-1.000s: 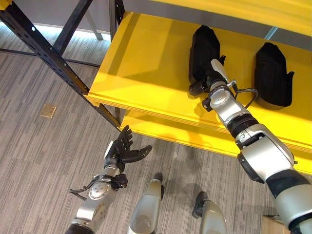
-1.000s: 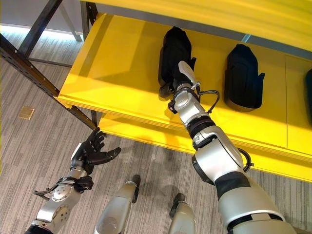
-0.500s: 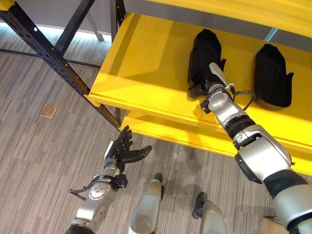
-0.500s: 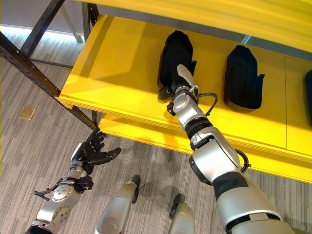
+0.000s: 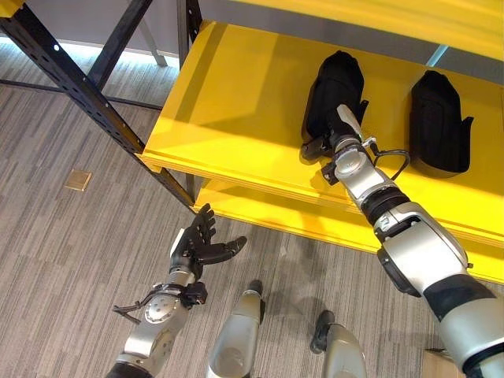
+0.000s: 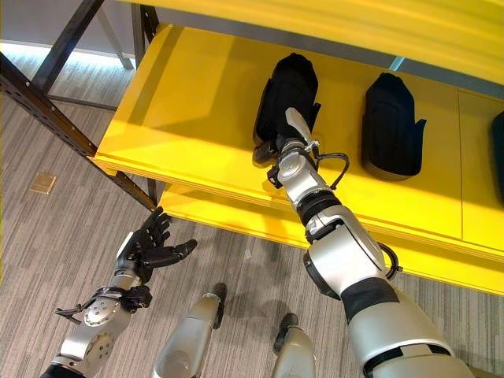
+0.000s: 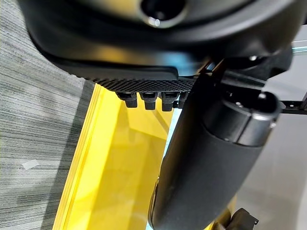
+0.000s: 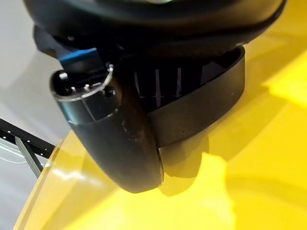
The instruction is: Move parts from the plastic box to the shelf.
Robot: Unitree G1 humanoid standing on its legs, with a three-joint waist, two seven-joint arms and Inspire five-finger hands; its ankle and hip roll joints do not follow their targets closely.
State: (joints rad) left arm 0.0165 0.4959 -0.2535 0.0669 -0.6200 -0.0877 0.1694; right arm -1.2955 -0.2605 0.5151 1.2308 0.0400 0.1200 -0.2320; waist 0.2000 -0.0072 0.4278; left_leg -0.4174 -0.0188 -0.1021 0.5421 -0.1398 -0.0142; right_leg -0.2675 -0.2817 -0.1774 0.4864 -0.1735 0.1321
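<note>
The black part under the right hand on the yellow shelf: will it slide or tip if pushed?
The black part lies flat and low on the smooth yellow shelf, so it would probably slide, not tip. It keeps a moulded shape under the right hand, so likely rigid.

Grey striped carpet floor (image 5: 55,252), black rack upright (image 5: 94,110), small brass floor plate (image 5: 78,179).

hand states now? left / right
Left hand: open, holding nothing, high over the floor.
Right hand: on the black part on the shelf; thumb lies against it, grip cannot be told.
</note>
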